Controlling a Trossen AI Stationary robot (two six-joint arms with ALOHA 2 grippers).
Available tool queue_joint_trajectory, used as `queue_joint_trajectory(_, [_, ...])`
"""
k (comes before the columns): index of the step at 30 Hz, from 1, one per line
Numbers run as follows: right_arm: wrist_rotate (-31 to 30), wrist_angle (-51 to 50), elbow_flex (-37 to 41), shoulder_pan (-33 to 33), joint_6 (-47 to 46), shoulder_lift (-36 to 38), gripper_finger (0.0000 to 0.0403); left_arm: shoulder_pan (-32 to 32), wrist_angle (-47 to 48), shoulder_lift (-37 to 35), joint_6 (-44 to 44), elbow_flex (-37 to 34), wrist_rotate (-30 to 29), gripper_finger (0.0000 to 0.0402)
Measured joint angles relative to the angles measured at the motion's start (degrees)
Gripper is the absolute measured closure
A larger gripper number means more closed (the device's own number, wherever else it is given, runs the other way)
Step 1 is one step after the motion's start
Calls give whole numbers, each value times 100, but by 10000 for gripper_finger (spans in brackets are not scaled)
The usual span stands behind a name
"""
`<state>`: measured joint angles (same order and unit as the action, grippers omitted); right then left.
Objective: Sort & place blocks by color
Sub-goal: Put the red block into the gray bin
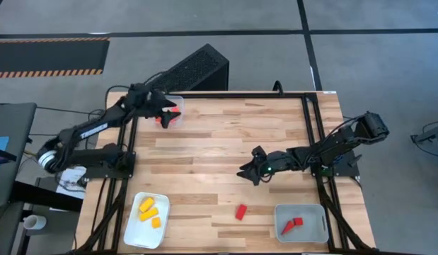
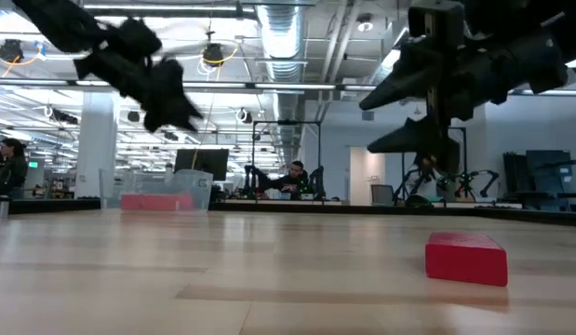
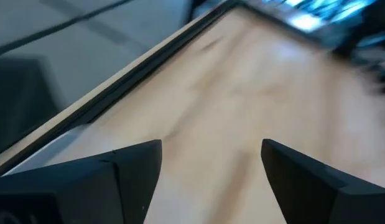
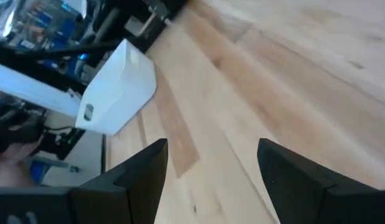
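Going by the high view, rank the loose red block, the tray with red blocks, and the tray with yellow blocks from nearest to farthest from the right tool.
From the right tool, mid-table:
1. Loose red block, on the bare wood toward the front edge.
2. Tray with red blocks, at the front right.
3. Tray with yellow blocks, at the front left.

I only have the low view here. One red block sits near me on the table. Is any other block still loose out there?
Observer: No. The high view shows just that red block loose, beside the tray with red blocks.
Operator: Where are the yellow ones?
Observer: In the white tray at the near left corner.
Operator: Which tool is closest to the loose block?
Observer: The right tool, open and empty; the left tool is over the far clear tray.
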<state>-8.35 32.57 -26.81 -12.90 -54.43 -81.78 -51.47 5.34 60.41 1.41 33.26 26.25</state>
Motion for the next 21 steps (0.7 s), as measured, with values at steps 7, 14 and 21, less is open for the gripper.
queue_joint_trajectory(7, [-241, 413, -184, -124, 717, 0, 131, 1474, -668, -1194, -665, -2, -811, 183])
queue_joint_trajectory(14, [-187, 93, -772, -439, 676, 2, 131, 3395, -1293, -1869, -582, -2, -1877, 210])
queue_joint_trajectory(21, [-59, -2298, -2039, -665, 1228, 2, 131, 4847, -2307, -1744, -356, -338, -3232, 217])
